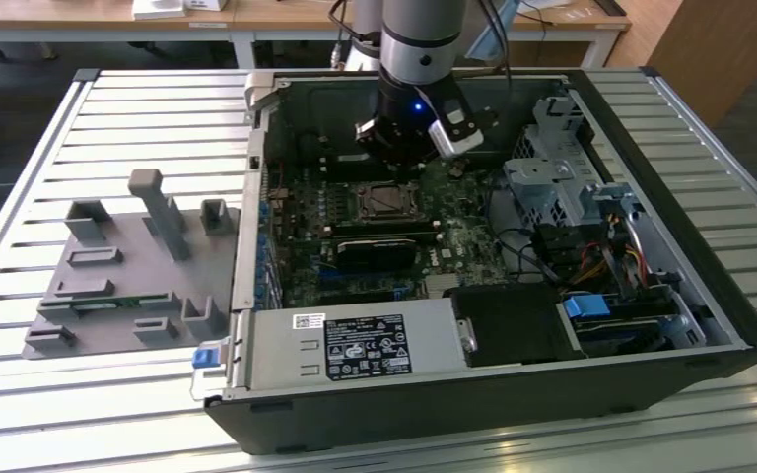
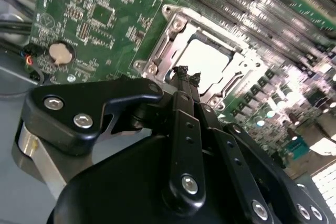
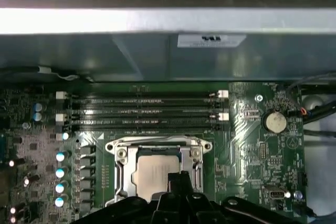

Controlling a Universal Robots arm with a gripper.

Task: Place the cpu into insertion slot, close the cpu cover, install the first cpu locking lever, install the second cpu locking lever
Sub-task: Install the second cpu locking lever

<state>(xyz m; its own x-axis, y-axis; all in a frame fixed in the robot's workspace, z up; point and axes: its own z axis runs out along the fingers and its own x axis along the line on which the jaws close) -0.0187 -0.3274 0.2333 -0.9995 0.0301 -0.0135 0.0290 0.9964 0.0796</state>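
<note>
Inside the open computer case, the insertion slot [image 1: 385, 201] sits on the green motherboard. The cpu [image 3: 155, 172], with its pale metallic face, lies in the slot [image 3: 122, 153], and it glares white in the second wrist view [image 2: 210, 59]. The silver cpu cover [image 3: 195, 154] lies flat around it, and the chip shows through its window [image 2: 173, 32]. My black gripper [image 1: 402, 168] hangs just above the socket's edge. Its tips [image 2: 185, 72] are pressed together with nothing between them, and they overlap the chip's near side [image 3: 179, 178]. I cannot tell how the locking levers stand.
Several long memory slots [image 3: 142, 111] run beside the socket, and a coin cell [image 3: 275, 121] lies to one side. A black block [image 1: 372, 251], the power supply [image 1: 352, 345] and a drive cage [image 1: 550, 177] crowd the case. A grey fixture plate [image 1: 115, 266] is at the exterior view's left.
</note>
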